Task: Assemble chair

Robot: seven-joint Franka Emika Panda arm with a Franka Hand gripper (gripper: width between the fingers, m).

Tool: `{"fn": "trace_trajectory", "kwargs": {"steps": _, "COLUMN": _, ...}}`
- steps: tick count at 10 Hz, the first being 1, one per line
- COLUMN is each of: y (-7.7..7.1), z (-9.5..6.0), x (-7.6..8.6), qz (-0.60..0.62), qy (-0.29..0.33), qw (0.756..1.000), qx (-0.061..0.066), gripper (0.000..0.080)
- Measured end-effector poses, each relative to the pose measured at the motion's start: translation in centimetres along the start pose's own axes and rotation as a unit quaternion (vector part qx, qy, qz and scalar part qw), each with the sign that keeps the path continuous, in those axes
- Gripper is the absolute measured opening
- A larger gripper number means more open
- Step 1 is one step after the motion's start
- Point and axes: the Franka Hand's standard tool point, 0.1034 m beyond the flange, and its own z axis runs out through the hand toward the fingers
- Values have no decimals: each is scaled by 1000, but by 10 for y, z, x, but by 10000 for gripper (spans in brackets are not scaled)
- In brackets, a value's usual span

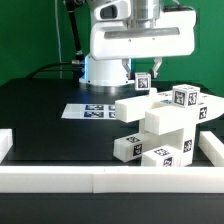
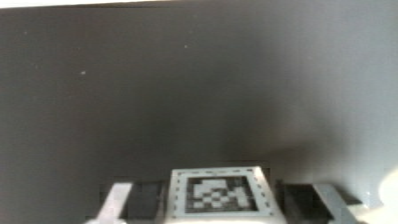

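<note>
The gripper [image 2: 217, 196] clamps 1 small tagged chair part [image 2: 219, 191] above the black tabletop [image 1: 50, 110], at 12 o'clock from the stacked chair parts [image 1: 160, 125].

A white tagged chair part [image 2: 221, 190] sits gripped between the claw's [image 2: 221, 197] two fingers [image 2: 125, 198], over the dark surface [image 2: 160, 80].

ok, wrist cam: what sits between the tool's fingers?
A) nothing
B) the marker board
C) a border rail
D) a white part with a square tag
D: the wrist view shows a tagged white part sitting between the tool's fingers, above the dark table.
</note>
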Motion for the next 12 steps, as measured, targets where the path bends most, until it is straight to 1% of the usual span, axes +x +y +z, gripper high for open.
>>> {"fn": "trace_trajectory", "kwargs": {"steps": 1, "y": -4, "z": -5, "x": 5, "qz": 6, "qy": 5, "qw": 1000, "qx": -3, "gripper": 290}}
{"fn": "trace_trajectory", "kwargs": {"steps": 2, "y": -10, "z": -3, "x": 6, "qz": 20, "qy": 7, "qw": 1000, "qx": -4, "gripper": 290}}
{"fn": "trace_trajectory", "kwargs": {"steps": 6, "y": -7, "z": -3, "x": 6, "qz": 17, "qy": 6, "qw": 1000, "qx": -5, "gripper": 290}}
{"fn": "trace_trajectory", "kwargs": {"steps": 7, "y": -3, "z": -7, "x": 11, "qz": 9, "qy": 6, "qw": 1000, "qx": -4, "gripper": 290}}
{"fn": "trace_trajectory", "kwargs": {"steps": 8, "y": -3, "z": -16, "x": 22, "qz": 8, "qy": 10, "qw": 1000, "qx": -3, "gripper": 290}}
{"fn": "trace_trajectory", "kwargs": {"steps": 9, "y": -6, "z": -24, "x": 33, "qz": -8, "qy": 18, "qw": 1000, "qx": -5, "gripper": 290}}
{"fn": "trace_trajectory", "kwargs": {"steps": 10, "y": -8, "z": -28, "x": 40, "qz": -17, "qy": 20, "qw": 1000, "qx": -3, "gripper": 290}}
{"fn": "trace_trajectory", "kwargs": {"steps": 12, "y": -8, "z": -28, "x": 41, "qz": -17, "qy": 15, "qw": 1000, "qx": -4, "gripper": 290}}
